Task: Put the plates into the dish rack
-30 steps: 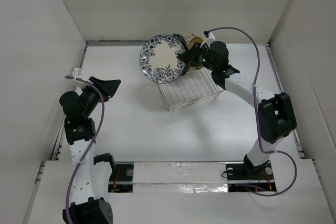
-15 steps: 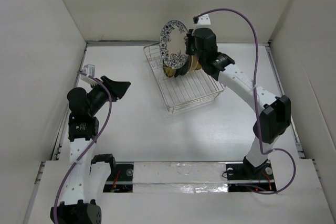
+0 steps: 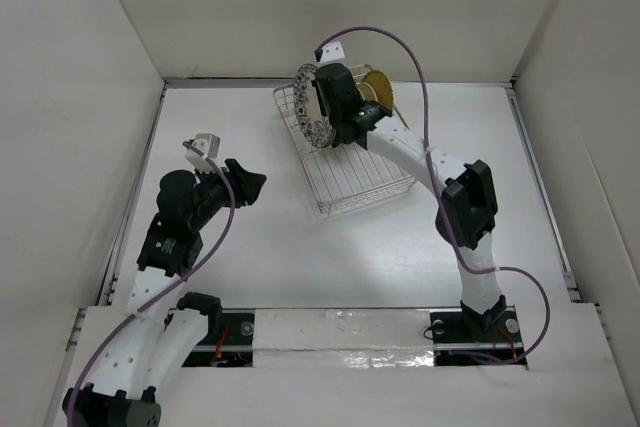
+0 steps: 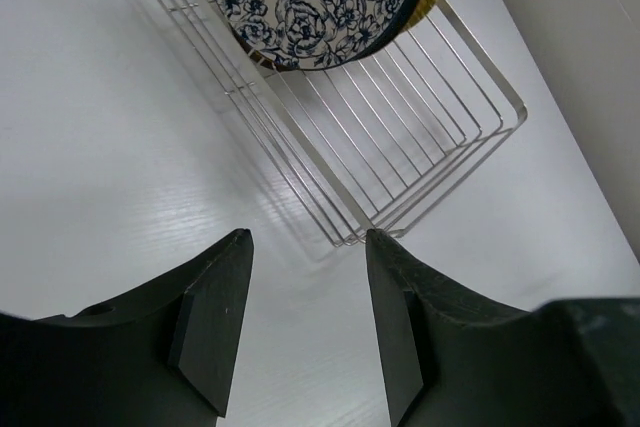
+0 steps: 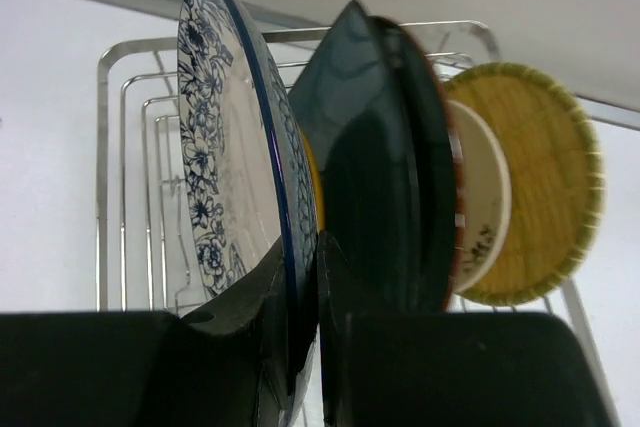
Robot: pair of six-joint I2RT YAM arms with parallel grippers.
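– Right pincer (image 5: pixel 300 292): what has it got?
– It is pinching the rim of the blue-white floral plate (image 5: pixel 215 137), one finger on each face. The plate stands on edge and runs straight out from the fingertips, over the far end of the dish rack (image 3: pixel 365 182).
– And its neighbours?
– Just beside its back face stands the dark teal plate (image 5: pixel 370 167). Beyond that come a cream plate (image 5: pixel 485 212) and the yellow patterned plate (image 5: pixel 545 187), all upright and roughly parallel. The floral plate's face lines up with theirs, so I judge the coming move is a short push along the plate's own plane into the rack, not a turn.
– Is it seated between the prongs?
– Cannot tell. Neither wrist view shows the rim meeting the prongs; from the left wrist it only overlaps the wires.
– Which arm is nearer?
– The right one, by far. The left pincer (image 4: pixel 305 247) is spread with nothing between its fingers. It hovers over the bare desk (image 3: pixel 250 237), well apart from the rack, pointing toward its near end.
– Risk?
– Knocking the teal plate if the right pincer drifts sideways.
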